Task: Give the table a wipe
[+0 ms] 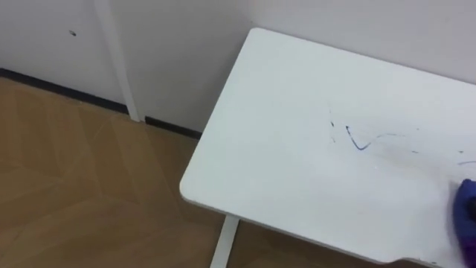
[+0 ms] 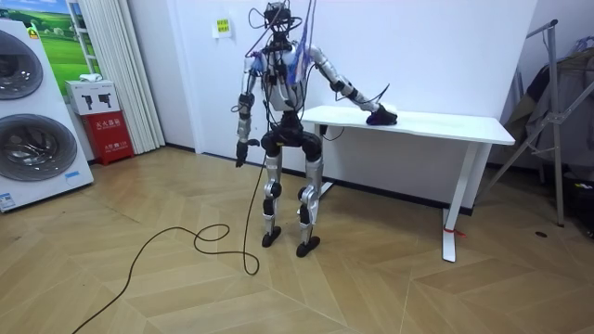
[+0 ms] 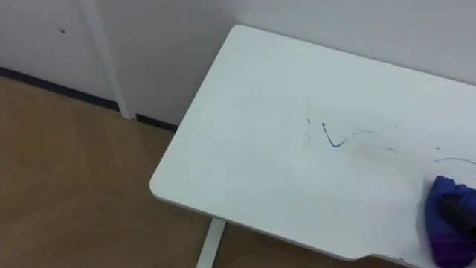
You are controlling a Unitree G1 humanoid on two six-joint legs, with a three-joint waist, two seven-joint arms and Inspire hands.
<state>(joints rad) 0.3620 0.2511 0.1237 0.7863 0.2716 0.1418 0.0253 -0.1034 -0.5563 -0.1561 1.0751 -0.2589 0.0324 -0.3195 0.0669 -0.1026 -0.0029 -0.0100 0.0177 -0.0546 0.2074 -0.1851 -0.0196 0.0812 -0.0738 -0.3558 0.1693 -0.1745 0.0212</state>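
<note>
- Blue cloth is held down by the right hand near the table's front edge; the fingers' state cannot be told.
- Pen marks are noted left of the cloth.
- Left hand hangs aside.

White bench bears thin blue scribbles; blue-purple cloth at lower right; tan herringbone floor at left.

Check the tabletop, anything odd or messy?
Yes: blue scribbles mark the white table, with fainter streaks just above the blue cloth at the right edge. They look not yet wiped. Nothing spilled or broken.
</note>
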